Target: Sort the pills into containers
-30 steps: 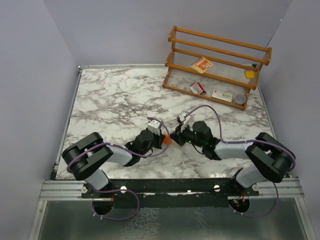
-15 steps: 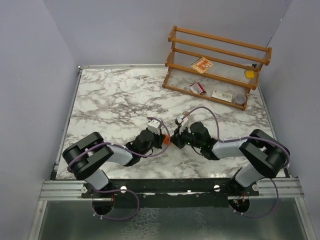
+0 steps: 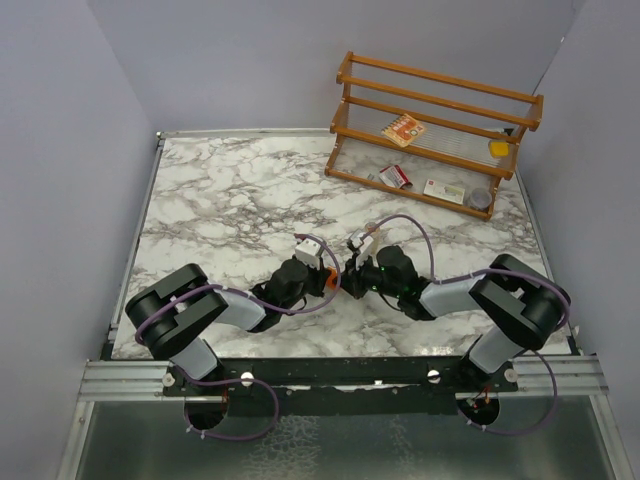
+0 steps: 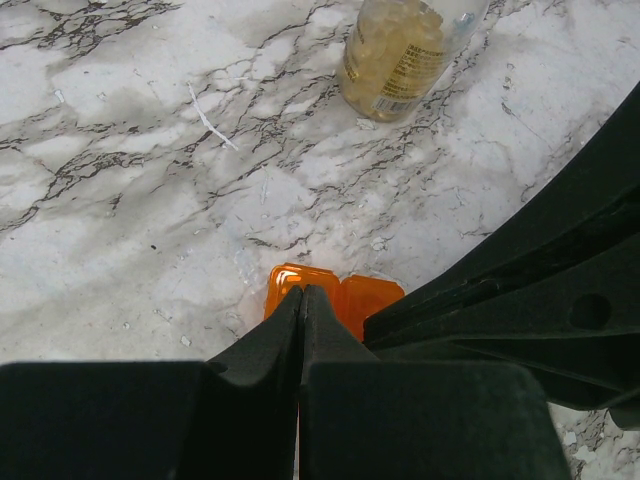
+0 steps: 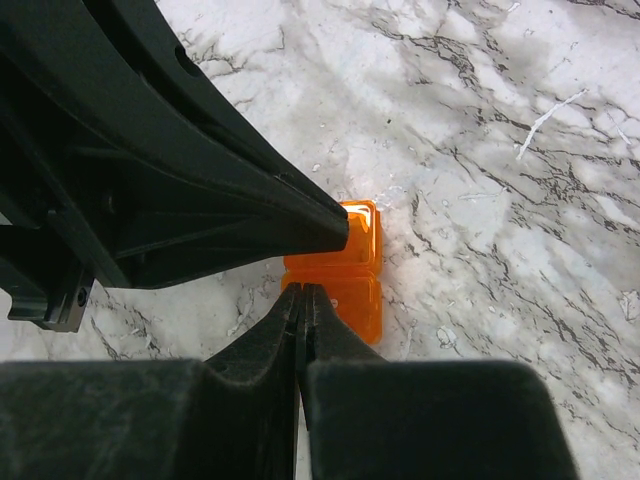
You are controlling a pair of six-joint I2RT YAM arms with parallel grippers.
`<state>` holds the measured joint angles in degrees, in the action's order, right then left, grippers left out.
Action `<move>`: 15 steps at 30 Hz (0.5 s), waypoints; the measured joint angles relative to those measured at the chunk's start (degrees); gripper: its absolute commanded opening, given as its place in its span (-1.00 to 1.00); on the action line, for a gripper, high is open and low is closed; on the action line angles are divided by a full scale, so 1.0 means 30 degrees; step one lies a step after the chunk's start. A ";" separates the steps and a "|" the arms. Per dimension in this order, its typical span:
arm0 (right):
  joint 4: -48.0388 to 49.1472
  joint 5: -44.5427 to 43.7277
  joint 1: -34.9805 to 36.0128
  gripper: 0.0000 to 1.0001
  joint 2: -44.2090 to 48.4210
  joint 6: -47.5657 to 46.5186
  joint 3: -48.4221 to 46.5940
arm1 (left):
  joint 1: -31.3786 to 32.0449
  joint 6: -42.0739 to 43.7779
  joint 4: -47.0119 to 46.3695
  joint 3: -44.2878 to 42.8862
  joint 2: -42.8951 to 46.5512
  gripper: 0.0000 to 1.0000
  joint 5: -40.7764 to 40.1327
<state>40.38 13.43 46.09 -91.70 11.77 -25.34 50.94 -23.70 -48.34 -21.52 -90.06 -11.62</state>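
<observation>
The orange box (image 4: 345, 298) sits on the marble table (image 3: 230, 200), near its front edge and roughly midway between the two arm bases. It lies open, its two shallow square halves side by side and joined along one edge.

The left gripper (image 4: 302, 292) has its fingers pressed together, with only a thin dark seam between them. Its tip rests right at the near rim of one half of the box. Whether a sliver of that rim is caught in the seam cannot be told.

The right gripper (image 5: 300, 290) comes in from the opposite side, its fingers likewise closed flat against each other. Its tip meets the near edge of the other half. In the right wrist view, the left gripper's dark point lies over the farther half, touching or almost touching it.

From above, the two grippers point at each other with the box wedged between them, only a small orange patch showing.

The clear jar (image 4: 405, 50), tan-yellow pills visible inside behind a label, stands farther out on the marble beyond the box, apart from both sets of fingers. Its top is cut off by the picture's edge.

A wooden rack (image 3: 435, 130) stands at the far right corner
</observation>
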 measured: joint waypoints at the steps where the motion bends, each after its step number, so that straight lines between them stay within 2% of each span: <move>1: 0.0087 -0.0007 0.0036 -0.99 -0.0058 0.0044 0.0000 | 0.0000 0.0000 0.0000 0.0000 0.0000 -1.00 -0.0007; 15: 0.0131 -0.0605 0.0102 -0.99 -0.0182 0.0867 -0.0066 | 0.0000 -0.0007 0.0226 0.0073 0.0204 -1.00 -0.0036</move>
<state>40.77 11.62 46.39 -92.25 14.37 -25.54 50.94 -23.73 -47.66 -21.30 -89.45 -11.73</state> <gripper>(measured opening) 0.009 0.009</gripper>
